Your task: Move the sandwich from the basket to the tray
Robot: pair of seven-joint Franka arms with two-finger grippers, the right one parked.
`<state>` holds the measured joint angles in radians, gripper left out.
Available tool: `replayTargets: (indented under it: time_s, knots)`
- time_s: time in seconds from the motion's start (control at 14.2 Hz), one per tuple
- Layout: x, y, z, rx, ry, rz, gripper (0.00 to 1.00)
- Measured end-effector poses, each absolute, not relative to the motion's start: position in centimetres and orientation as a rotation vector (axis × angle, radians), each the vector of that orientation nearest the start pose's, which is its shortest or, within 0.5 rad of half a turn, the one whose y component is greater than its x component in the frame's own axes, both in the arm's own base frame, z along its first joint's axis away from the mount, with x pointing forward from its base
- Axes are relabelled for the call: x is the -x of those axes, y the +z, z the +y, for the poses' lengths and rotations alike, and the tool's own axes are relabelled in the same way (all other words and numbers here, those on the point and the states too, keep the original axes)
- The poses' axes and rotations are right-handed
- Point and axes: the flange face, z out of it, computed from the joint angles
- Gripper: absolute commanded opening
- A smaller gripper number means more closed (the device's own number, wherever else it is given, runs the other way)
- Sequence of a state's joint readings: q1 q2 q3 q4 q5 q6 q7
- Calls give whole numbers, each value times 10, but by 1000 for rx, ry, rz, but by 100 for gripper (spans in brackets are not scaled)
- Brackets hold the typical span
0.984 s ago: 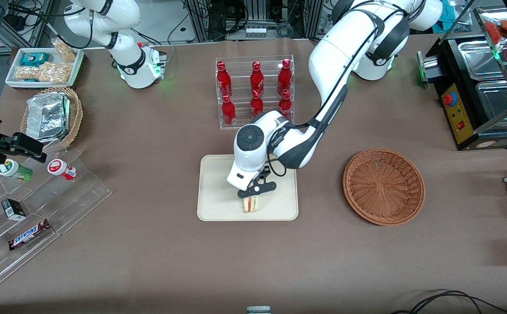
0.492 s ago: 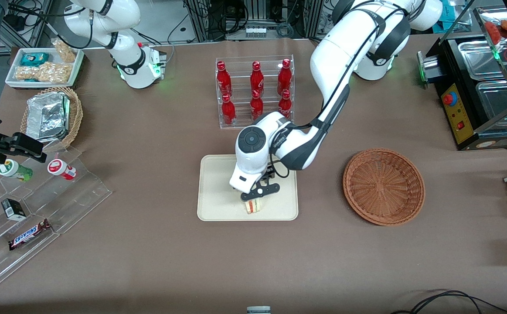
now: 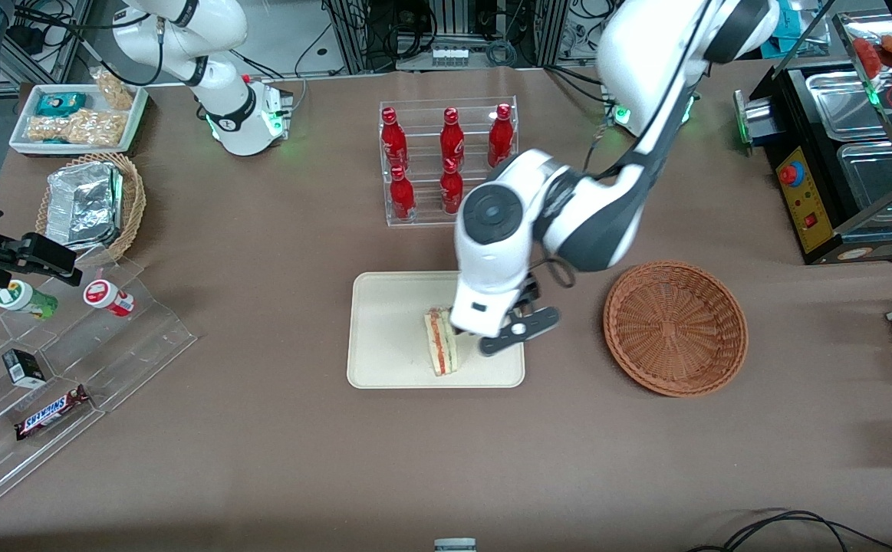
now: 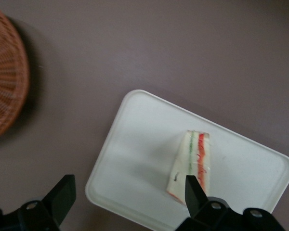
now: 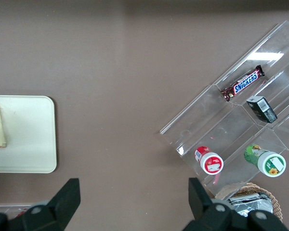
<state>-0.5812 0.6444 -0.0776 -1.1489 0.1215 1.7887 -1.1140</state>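
**Gripper open and raised over tray, sandwich lying on it**

Black two-finger gripper (image 3: 518, 335) of the working left arm hangs above the tray's edge nearest the basket, its fingers (image 4: 193, 191) spread wide apart with nothing between them, clear of the sandwich.

Brown cloth-covered table (image 3: 261, 460) carries everything. On it, the flat cream-beige rectangular plastic tray (image 3: 388, 337) with rounded corners and a low rim sits nearer the front camera than the clear acrylic rack of red bottles (image 3: 446, 157). Just beside the tray, toward the working arm's end of the table, rests the round shallow reddish-brown woven wicker basket (image 3: 676, 328); nothing shows inside it. Tray and basket stand apart, with bare table between them.

Lying on the tray is the small triangular wedge sandwich (image 3: 440, 351) of pale white bread with red-orange and green filling layers; it sits toward the tray edge nearest the front camera. In the left wrist view the sandwich (image 4: 192, 161) lies flat on the tray (image 4: 135, 163), its coloured layers showing as stripes.
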Motion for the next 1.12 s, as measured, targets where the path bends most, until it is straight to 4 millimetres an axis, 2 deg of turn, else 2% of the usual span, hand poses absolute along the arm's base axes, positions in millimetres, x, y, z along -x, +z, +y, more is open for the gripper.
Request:
replayTargets:
  time_s: [0.14,0.28,0.49,0.77,0.98,1.12]
  knots:
    - [-602,449,-390,2994,-80,-753,100]
    - [-598,464,-352,2975,-53,-805,100]
    - [-591,492,-285,3017,37,-743,100]
    - [-583,526,-157,3039,295,-530,100]
    - [-581,526,-65,3065,434,-384,100]
    - [-578,525,-20,3090,495,-295,100]
